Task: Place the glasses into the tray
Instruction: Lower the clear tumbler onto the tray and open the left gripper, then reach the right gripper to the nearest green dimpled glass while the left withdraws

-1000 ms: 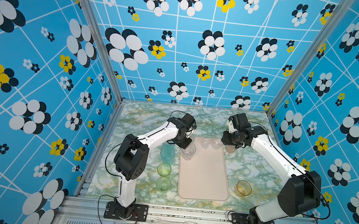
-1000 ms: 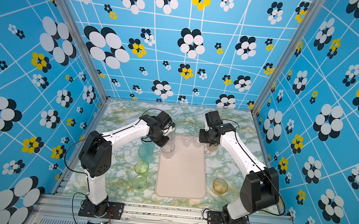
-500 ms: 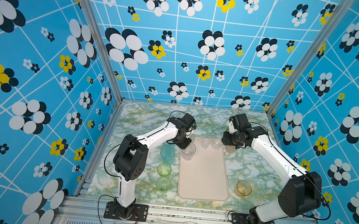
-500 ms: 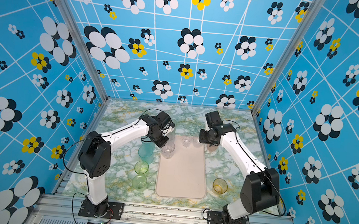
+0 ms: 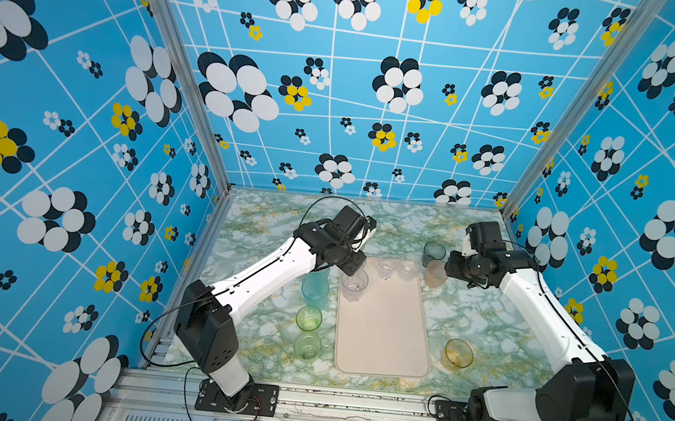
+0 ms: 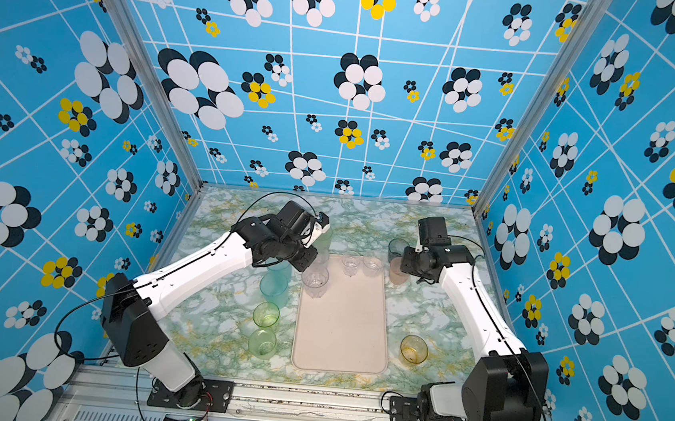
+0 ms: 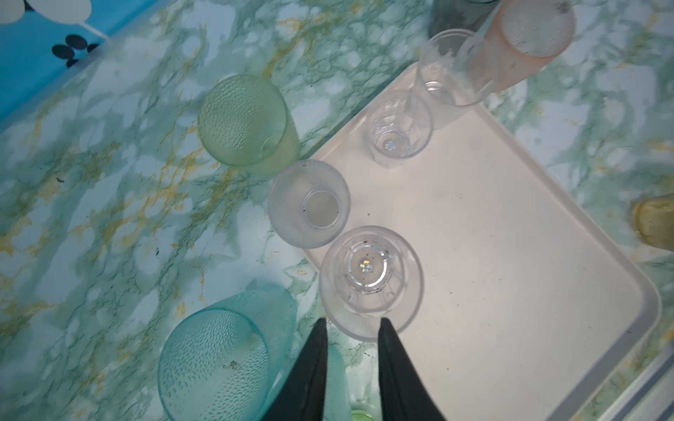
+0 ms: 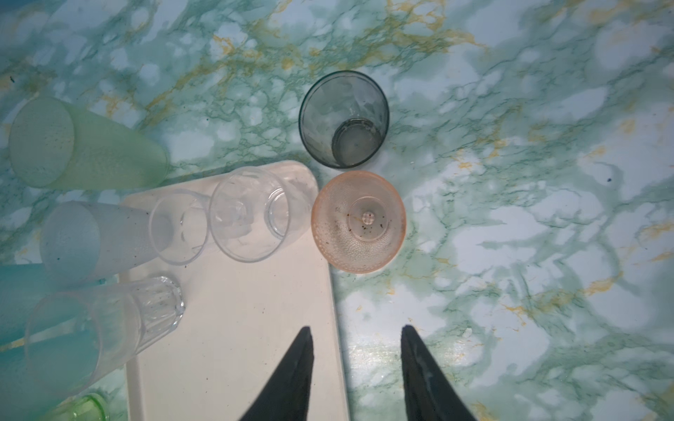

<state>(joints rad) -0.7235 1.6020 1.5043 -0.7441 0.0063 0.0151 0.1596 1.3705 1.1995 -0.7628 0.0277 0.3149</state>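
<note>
The cream-pink tray [image 5: 387, 341] lies mid-table with three clear glasses at its far end. My left gripper [image 7: 352, 324] is open, its tips well above the nearest clear glass [image 7: 370, 277], which stands on the tray. A frosted glass [image 7: 310, 204] stands at the tray's corner. My right gripper [image 8: 356, 330] is open and empty, high above the table near the tray's edge [image 8: 335, 310]. The pink glass [image 8: 359, 222] stands on the table ahead of it, and the smoky grey glass [image 8: 344, 118] beyond that.
Left of the tray stand a teal-blue glass [image 5: 315, 288], a lime glass [image 5: 309, 318] and a pale green glass [image 5: 307, 347]. A tall pale green glass [image 7: 244, 120] stands near the far corner. An amber glass [image 5: 458, 354] stands right of the tray.
</note>
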